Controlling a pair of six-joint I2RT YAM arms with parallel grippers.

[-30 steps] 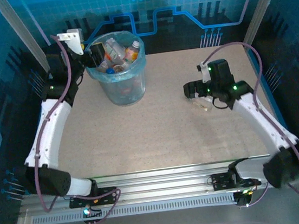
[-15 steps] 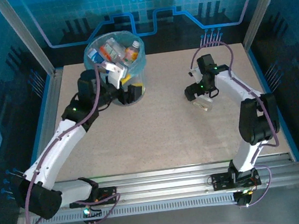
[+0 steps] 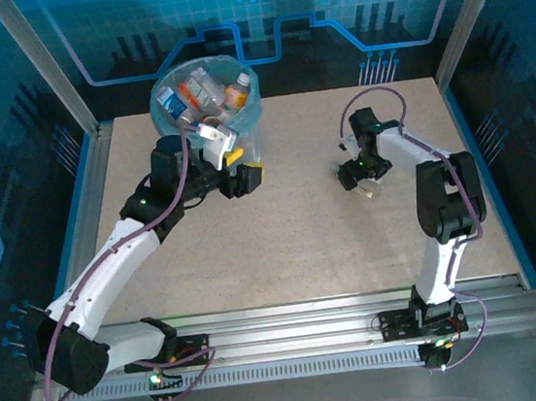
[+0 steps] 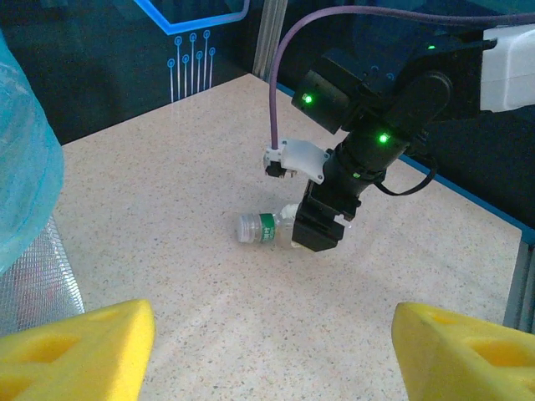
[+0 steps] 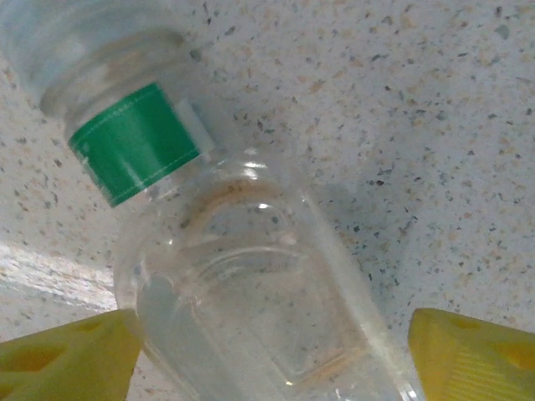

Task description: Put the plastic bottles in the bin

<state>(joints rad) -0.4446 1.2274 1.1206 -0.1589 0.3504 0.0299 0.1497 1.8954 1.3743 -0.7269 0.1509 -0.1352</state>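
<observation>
Status: bin (image 3: 253,122) is loaded, with a heap of plastic bottles (image 3: 204,91) inside the blue liner (image 3: 162,116) and red and orange labels on top.

One clear bottle (image 3: 373,187) is outside it. It lies on its side on the table (image 3: 304,255), well to the right of the bin and about level with the bin's base. The green label (image 5: 134,142) is a band near the neck. In the left wrist view the neck end points back toward the bin.

Over that bottle sits the right gripper (image 3: 361,173), low and covering the body end, the end away from the bin. The right pads (image 5: 67,355) flank the body, one hard against the wall and the other just beside it. Can't tell whether they actually squeeze. The bottle is flat on the table.

Just in front of the bin, at its right side, hangs the left gripper (image 3: 242,167), facing away from the bin toward the clear bottle. Its jaws are wide apart, with nothing between the left pads (image 4: 75,351).
</observation>
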